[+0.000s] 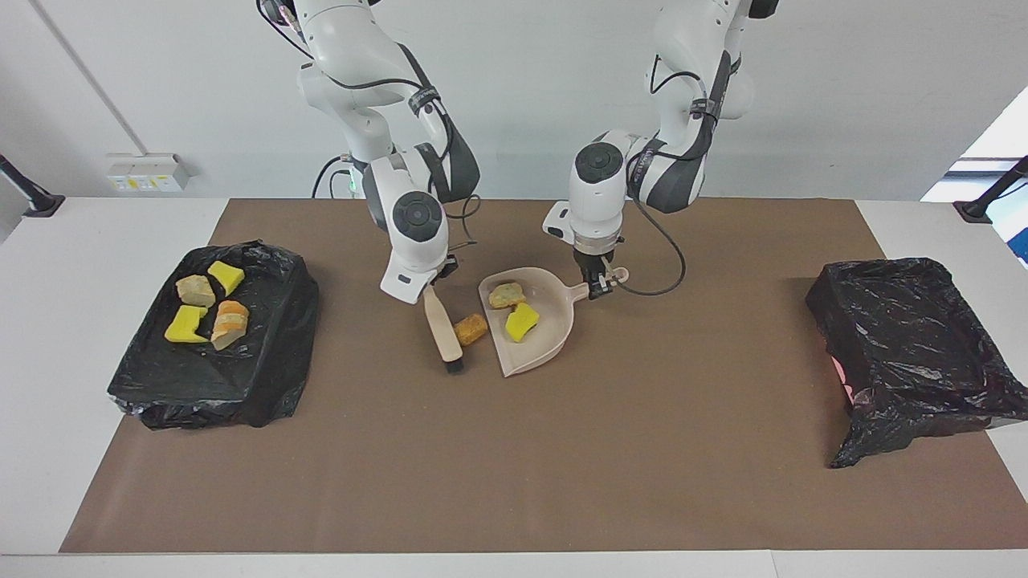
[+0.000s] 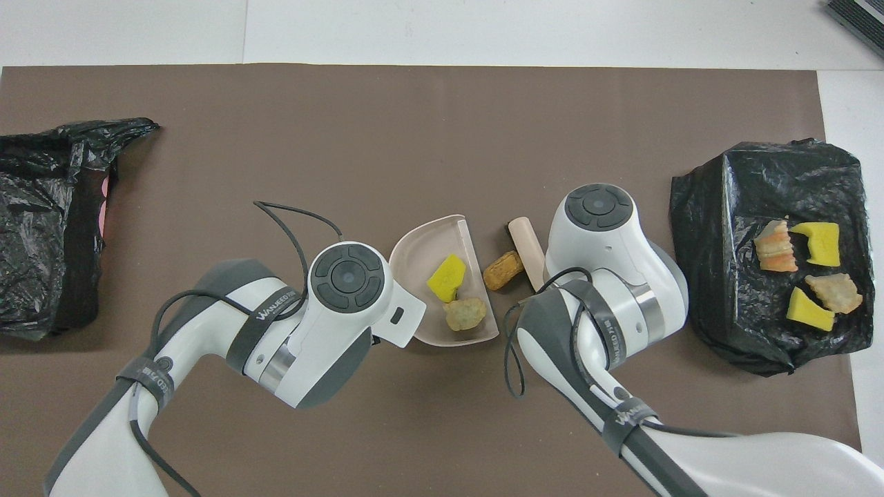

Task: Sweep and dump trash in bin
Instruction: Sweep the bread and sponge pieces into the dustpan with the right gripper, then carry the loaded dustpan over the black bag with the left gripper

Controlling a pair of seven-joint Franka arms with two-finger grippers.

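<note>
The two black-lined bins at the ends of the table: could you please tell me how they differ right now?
The bin at the right arm's end holds four trash chunks on its liner; the bin at the left arm's end shows none. The bin at the left arm's end has a patch of pink showing at its side, the bin at the right arm's end does not. Both are wrapped in crinkled black plastic and sit at the brown mat's edges.

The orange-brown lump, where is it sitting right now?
The orange-brown lump lies on the brown mat mid-table in the facing view, between the brush and the open edge of the dustpan, not yet in it.
</note>
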